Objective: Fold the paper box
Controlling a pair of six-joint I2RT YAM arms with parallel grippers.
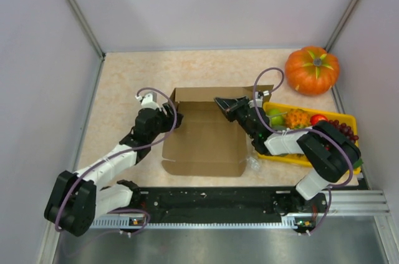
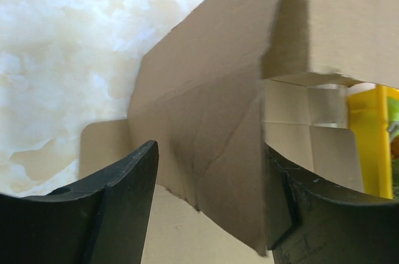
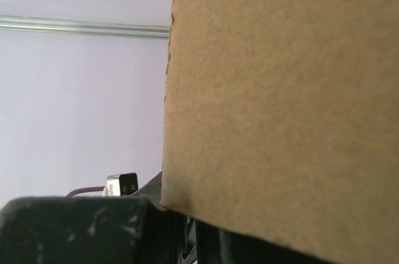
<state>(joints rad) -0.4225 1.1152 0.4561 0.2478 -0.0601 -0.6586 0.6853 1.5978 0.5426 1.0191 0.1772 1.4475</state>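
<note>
Brown cardboard paper box (image 1: 202, 142) sat half-folded on the speckled beige bench (image 1: 124, 83). Left fingers (image 2: 118, 208) stood apart, straddling its left wall, and right fingers (image 1: 225, 104) were closed tight by its back wall.

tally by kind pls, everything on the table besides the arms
paper box: 1
pumpkin: 1
yellow tray: 1
fruit pieces in the tray: at least 5 visible (two green, orange, red, dark grapes); the right arm may hide more
Total: at least 8 visible
</note>
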